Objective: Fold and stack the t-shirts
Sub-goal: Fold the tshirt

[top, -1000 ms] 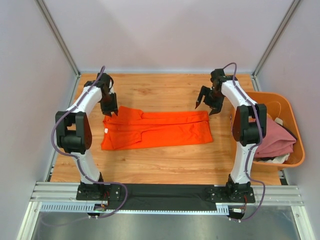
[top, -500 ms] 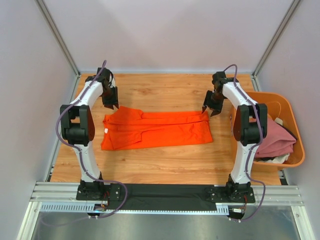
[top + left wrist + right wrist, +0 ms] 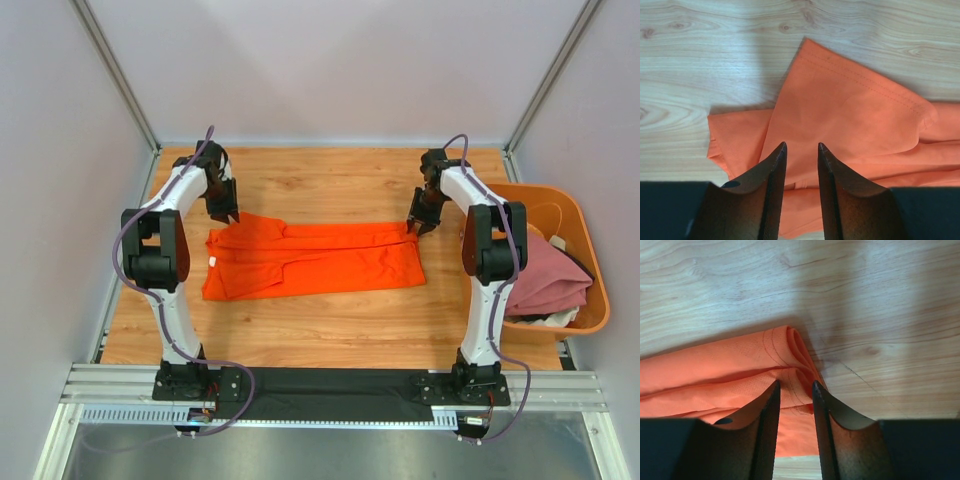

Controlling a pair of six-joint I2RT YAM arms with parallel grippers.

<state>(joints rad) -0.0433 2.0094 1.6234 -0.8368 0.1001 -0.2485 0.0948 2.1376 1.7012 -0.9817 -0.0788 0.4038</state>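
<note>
Worktop (image 3: pixel 330 180): pale wood planks. It carries your orange t-shirt, and the tub sits at its right edge.
Orange t-shirt (image 3: pixel 320 260): lies flat near the middle of the worktop, folded into a long band running left to right, with the collar end to the left. You have one hand at each far corner.
Tub (image 3: pixel 545 210): rigid orange plastic, just beside the right arm.
Pink t-shirt (image 3: pixel 545 285): crumpled in the near half of the tub.
Left hand (image 3: pixel 801 145): poised over the sleeve at the shirt's far left corner. The fingers are a little apart with nothing between them, and you see flat cloth through the gap.
Right hand (image 3: pixel 795 382): at the far right corner, fingers part open over the folded hem, not yet gripping it.
</note>
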